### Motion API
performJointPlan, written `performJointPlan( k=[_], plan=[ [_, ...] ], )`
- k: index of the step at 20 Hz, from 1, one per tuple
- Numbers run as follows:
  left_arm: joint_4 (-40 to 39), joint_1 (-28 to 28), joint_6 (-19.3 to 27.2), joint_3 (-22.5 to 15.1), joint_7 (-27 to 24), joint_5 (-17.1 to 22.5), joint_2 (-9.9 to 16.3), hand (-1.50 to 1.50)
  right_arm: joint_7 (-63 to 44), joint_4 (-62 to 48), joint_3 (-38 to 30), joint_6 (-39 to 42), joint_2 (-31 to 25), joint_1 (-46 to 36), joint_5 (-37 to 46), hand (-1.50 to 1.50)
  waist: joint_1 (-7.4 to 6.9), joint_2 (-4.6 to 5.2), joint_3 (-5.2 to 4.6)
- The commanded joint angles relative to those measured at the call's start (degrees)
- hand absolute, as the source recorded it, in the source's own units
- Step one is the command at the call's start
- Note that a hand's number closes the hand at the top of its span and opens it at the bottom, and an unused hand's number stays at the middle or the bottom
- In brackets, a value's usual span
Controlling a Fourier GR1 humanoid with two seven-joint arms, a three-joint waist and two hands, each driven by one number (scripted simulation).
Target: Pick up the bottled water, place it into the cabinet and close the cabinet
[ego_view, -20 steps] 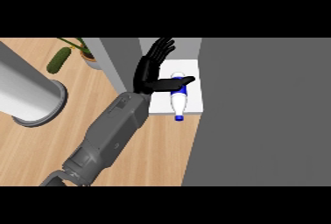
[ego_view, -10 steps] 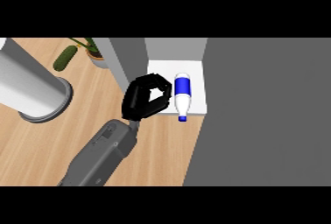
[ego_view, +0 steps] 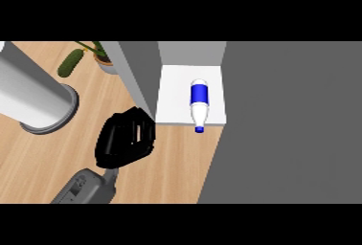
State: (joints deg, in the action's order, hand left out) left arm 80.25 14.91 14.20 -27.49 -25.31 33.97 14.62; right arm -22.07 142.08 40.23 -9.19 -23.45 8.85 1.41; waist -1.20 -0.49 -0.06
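Beside cabinet door (ego_view: 136, 76): hand (ego_view: 127, 137) curled, empty; bottled water (ego_view: 199, 103) lying inside.

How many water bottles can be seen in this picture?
1. The bottle lies on its side on the white cabinet shelf, cap toward the front edge. Others might be hidden deeper inside the cabinet.

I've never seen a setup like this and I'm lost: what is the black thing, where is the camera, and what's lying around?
The camera sits at the robot's head, looking steeply down at a wooden counter. The black shape is one robot hand on a grey forearm; which side it belongs to is unclear. It holds nothing. The white water bottle with a blue label lies on its side on the white cabinet shelf, cap towards the front edge. At left stand a large grey cylinder, a green cucumber and a potted plant.
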Motion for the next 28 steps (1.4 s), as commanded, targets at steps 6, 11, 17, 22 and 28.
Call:
performJointPlan(
  k=[6,11,17,22,28],
  plan=[
    [14.6,-13.9,-2.0,4.1,1.2,1.3,8.5,1.50,-14.3,-3.8,10.2,-2.1,13.6,-15.4,7.3,1.50,-0.09,0.26,-0.08],
    [15.2,-17.6,-5.3,7.5,-0.9,2.8,9.6,1.50,-16.2,-10.6,17.3,-4.2,23.0,-21.0,10.7,1.50,0.54,0.31,-0.04],
    [18.4,-20.4,-6.9,10.2,0.2,4.4,12.3,1.50,-17.6,-15.7,13.6,-6.6,22.9,-33.7,13.1,1.50,-0.33,0.39,-0.11],
    [19.8,-25.4,-12.1,13.1,-1.3,6.7,15.8,1.50,-18.1,-20.3,10.2,-12.3,22.8,-37.5,13.6,1.50,-1.81,0.42,-0.19],
    [18.4,-26.7,-17.5,17.1,-2.3,9.3,18.7,1.50,-18.3,-27.5,1.5,-15.8,22.9,-42.6,8.3,1.50,-2.33,0.97,-0.15]
  ],
)
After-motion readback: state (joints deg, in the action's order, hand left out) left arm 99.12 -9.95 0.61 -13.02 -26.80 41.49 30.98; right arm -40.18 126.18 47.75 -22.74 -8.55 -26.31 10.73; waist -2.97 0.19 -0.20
